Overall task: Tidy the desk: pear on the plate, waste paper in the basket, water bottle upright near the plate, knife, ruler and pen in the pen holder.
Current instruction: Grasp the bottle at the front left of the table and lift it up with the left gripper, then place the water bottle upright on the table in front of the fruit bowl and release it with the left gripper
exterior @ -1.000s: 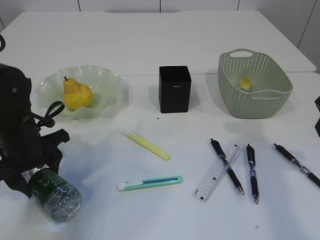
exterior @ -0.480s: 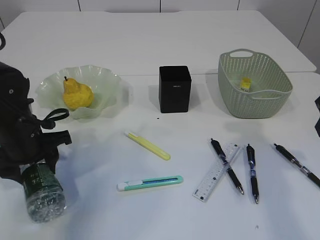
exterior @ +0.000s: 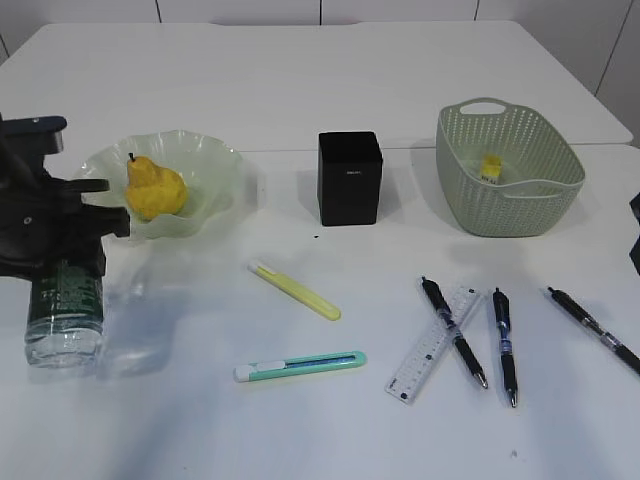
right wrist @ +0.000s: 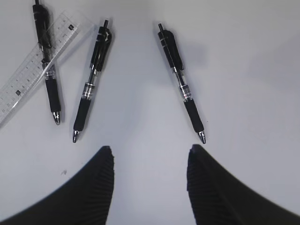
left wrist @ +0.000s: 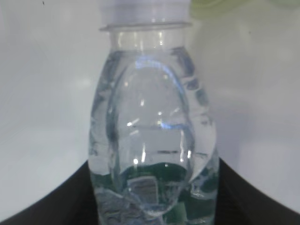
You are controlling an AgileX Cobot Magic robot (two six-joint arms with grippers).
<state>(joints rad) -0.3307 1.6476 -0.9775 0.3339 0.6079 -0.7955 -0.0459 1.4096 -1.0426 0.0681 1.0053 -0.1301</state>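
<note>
My left gripper (exterior: 60, 262) is shut on the water bottle (exterior: 63, 320), which is held well tilted above the desk by the plate (exterior: 210, 160), its base toward the front edge and its cap toward the back. In the left wrist view the bottle (left wrist: 152, 140) fills the space between the black jaws. The pear (exterior: 154, 188) lies on the plate. The waste paper (exterior: 491, 166) lies in the basket (exterior: 520, 205). The pen holder (exterior: 349, 178) stands mid-desk. My right gripper (right wrist: 150, 159) is open above bare desk, near three pens (right wrist: 180, 79) and the ruler (right wrist: 28, 79).
A yellow knife (exterior: 295, 291) and a teal knife (exterior: 300, 365) lie in front of the pen holder. The ruler (exterior: 435, 343) lies under one pen (exterior: 453, 330); two more pens (exterior: 504, 345) (exterior: 592, 330) lie to its right.
My left gripper has swung the bottle round so that its base points straight to the front edge, and carried it up and back toward the plate. The right gripper has not moved.
</note>
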